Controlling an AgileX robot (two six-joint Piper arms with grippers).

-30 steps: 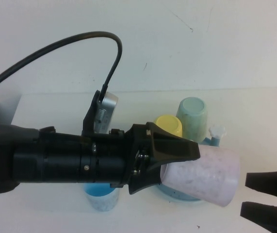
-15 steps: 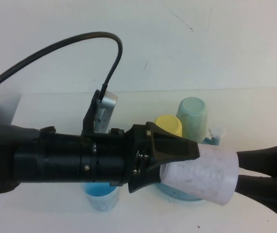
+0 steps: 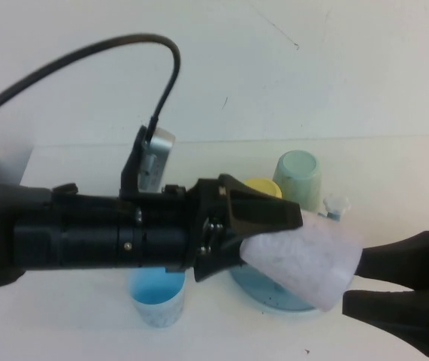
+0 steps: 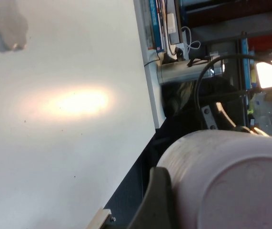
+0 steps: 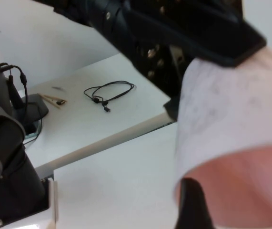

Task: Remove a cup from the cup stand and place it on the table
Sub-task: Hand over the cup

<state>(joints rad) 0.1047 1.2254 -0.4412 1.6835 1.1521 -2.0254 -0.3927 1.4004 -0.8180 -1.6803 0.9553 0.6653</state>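
Observation:
My left gripper [image 3: 273,242] reaches in from the left and is shut on the narrow end of the pale pink cup [image 3: 304,259]. It holds the cup on its side above the blue cup stand [image 3: 274,298], mouth toward the right and tilted slightly down. The cup's base fills the lower right corner of the left wrist view [image 4: 231,186]. My right gripper [image 3: 353,280] is open at the cup's mouth, one fingertip by each side of the rim. In the right wrist view one dark finger [image 5: 193,205] stands against the cup's rim [image 5: 221,119].
A yellow cup [image 3: 263,186] and a pale green-blue cup [image 3: 299,177] sit upside down on the stand, beside a white-capped peg [image 3: 336,203]. A blue cup [image 3: 156,297] stands on the white table [image 3: 394,173], under the left arm.
My right gripper has come in from the right up to the cup's mouth. My left gripper has shifted slightly left and tilted the cup's mouth downward.

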